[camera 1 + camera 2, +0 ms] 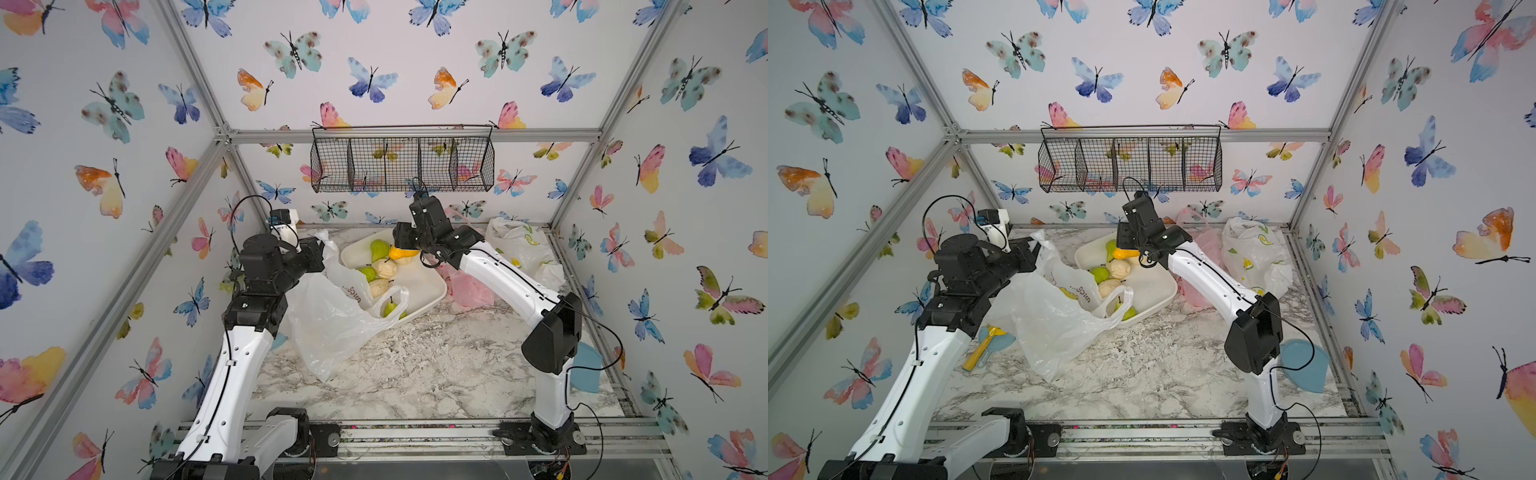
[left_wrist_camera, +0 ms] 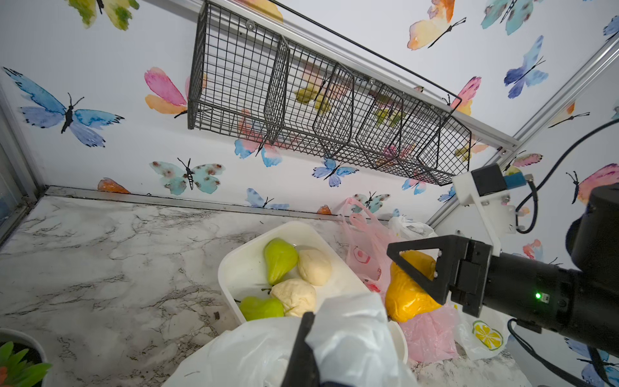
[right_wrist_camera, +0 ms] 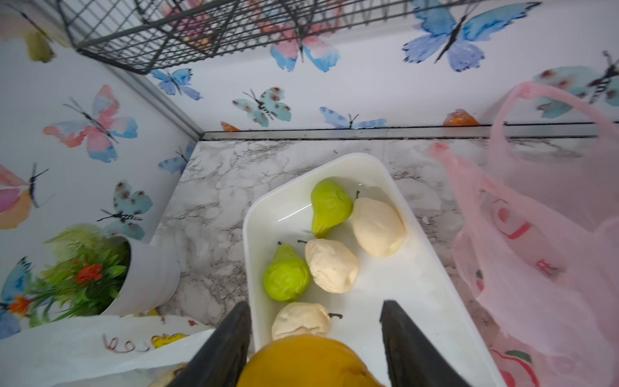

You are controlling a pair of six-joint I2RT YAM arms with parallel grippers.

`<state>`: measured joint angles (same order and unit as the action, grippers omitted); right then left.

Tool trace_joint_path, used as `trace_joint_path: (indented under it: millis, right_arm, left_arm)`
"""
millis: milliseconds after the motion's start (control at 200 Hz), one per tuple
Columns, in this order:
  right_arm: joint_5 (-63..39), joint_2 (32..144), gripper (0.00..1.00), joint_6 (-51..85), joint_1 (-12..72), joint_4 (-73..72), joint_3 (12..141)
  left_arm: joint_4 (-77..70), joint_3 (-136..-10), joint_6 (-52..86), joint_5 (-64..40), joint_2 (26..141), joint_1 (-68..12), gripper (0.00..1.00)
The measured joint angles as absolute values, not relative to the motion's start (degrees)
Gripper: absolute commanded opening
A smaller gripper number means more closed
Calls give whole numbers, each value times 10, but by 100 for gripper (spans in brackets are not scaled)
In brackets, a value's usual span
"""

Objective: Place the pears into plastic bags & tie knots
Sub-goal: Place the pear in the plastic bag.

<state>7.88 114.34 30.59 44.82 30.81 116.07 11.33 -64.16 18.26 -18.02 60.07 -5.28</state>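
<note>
Right gripper (image 1: pixel 401 248) hangs over the far end of the white tray (image 1: pixel 428 286) in both top views, its jaws set partway apart and gripping a yellow pear (image 1: pixel 409 252) above the tray. Opposite, the left gripper (image 1: pixel 321 251) is closed tight on 1 handle of the doodle bag (image 1: pixel 328 324), holding that strip up while the rest of the bag sags onto the marble table (image 1: pixel 415 374). The bag's other handle drapes over the tray's near rim, across 1 green pear (image 1: pixel 390 308). Farther up the tray lie 2 more green ones and several cream pears (image 1: pixel 384 268). A pink bag (image 1: pixel 473 289) lies crumpled just beside the tray, and the lemon bag (image 1: pixel 519 245) sits in the far right corner.

From the left wrist, 1 dark finger (image 2: pixel 301 348) of the left gripper shows with white bag film bunched against it; its partner is hidden by the plastic. Beyond, the right gripper's triangular finger (image 2: pixel 449 268) lies against the yellow pear's side. 2 green and 2 cream pears show in the tray.

From the right wrist, both dark fingers (image 3: pixel 227 345) flank the yellow pear, touching its sides. Ahead in the tray lie 2 green and 3 cream pears. The pink bag rises beside the tray, and a potted plant (image 3: pixel 110 274) stands in the corner.
</note>
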Motion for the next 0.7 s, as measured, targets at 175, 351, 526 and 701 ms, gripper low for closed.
trace_joint_path:
  millis: [175,351,526,701]
  right_arm:
    - [10,1169,47,338,532,284,1198]
    - [-40,1220,54,384,575,245,1190]
    - [-87,1273,69,410,573,240,1184]
    - [-132,1275,84,395,573,260,1185]
  left_arm:
    - [111,-642,182,-180,603,-53,0]
    - [104,-642,183,-181,617,-54,0]
    - [103,-642,182,-181,627,-54,0]
    - [94,-642,182,-181,628,-54,0]
